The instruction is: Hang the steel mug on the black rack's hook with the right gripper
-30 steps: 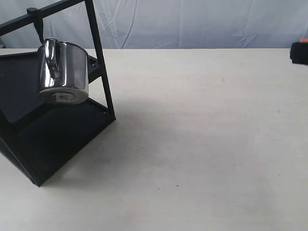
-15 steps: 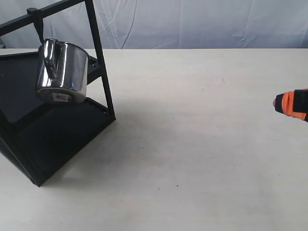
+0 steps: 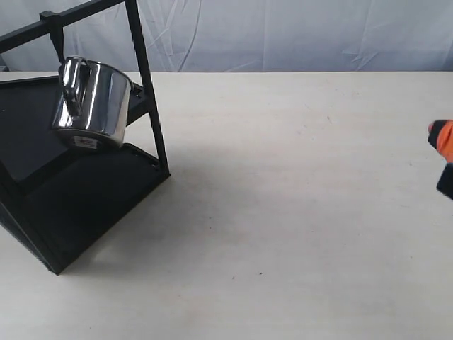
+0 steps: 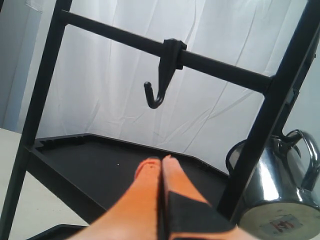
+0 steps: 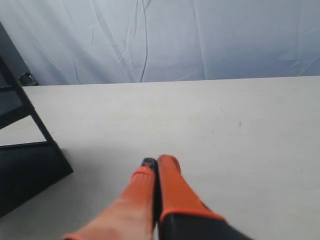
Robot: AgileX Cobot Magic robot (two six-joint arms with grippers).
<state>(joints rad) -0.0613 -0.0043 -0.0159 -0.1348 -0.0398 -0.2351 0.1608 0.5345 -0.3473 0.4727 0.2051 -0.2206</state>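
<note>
The steel mug (image 3: 92,103) hangs tilted by its handle from the hook (image 3: 56,39) on the black rack's (image 3: 85,205) thin top bar, its labelled base facing down and forward. No gripper touches it. My right gripper (image 3: 440,138) shows only as an orange tip at the far right edge, far from the rack; in the right wrist view it (image 5: 156,162) is shut and empty above the table. My left gripper (image 4: 161,161) is shut and empty close to the rack's shelf, below an empty hook (image 4: 159,92), with the mug (image 4: 280,185) behind a slanted post.
The pale table (image 3: 297,212) stretches between the rack and my right gripper. A white cloth backdrop (image 3: 283,35) closes the far side. The rack's slanted post (image 3: 148,92) stands just right of the mug, and a corner of the rack (image 5: 25,170) shows in the right wrist view.
My right gripper has dropped lower along the right edge of the view. The mug has swung slightly leftward on the hook.
</note>
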